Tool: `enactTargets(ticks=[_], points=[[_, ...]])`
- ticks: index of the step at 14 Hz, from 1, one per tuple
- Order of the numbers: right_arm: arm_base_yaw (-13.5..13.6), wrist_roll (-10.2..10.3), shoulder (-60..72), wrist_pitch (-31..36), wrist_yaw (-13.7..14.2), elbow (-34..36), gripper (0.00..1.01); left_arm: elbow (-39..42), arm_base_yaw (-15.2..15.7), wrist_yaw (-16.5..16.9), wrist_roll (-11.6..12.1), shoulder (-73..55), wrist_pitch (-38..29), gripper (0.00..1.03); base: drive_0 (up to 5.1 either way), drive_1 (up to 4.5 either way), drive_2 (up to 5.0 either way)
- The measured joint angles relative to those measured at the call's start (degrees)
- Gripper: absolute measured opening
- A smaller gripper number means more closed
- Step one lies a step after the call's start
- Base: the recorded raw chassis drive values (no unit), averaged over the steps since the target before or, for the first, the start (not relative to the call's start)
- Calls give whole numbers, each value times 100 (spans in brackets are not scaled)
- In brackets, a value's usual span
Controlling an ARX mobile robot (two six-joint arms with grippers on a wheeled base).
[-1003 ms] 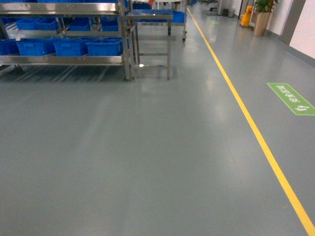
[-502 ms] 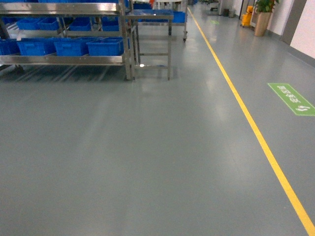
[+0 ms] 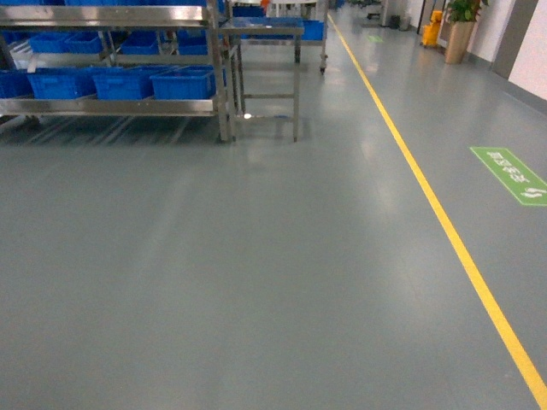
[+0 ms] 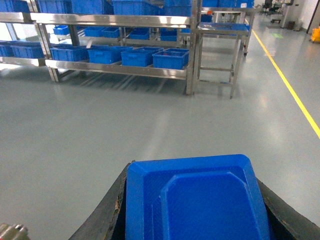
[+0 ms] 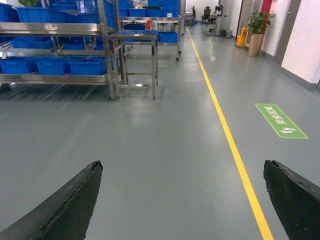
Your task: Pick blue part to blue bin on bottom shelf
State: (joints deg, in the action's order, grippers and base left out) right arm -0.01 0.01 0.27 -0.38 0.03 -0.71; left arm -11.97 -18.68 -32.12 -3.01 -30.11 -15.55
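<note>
Grey floor (image 3: 256, 273) stretches toward the bottom shelf (image 4: 117, 69) carrying blue bins (image 4: 171, 58). Left claw (image 4: 192, 210) apparently pinches the blue part (image 4: 195, 200); right claw (image 5: 182, 200) spread.

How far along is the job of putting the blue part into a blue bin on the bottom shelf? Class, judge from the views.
Done: the left gripper holds the blue part. In hand: the robot faces the rack across open floor; the right gripper is open and empty. Left: reach the bottom shelf and drop the part into a blue bin.
</note>
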Motion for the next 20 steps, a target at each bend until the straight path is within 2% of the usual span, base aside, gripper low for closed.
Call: enactTargets(ticks=[20], points=[[0, 0, 0, 26, -2, 0, 98, 9, 0, 9, 0, -20, 4, 44, -6, 428, -439]])
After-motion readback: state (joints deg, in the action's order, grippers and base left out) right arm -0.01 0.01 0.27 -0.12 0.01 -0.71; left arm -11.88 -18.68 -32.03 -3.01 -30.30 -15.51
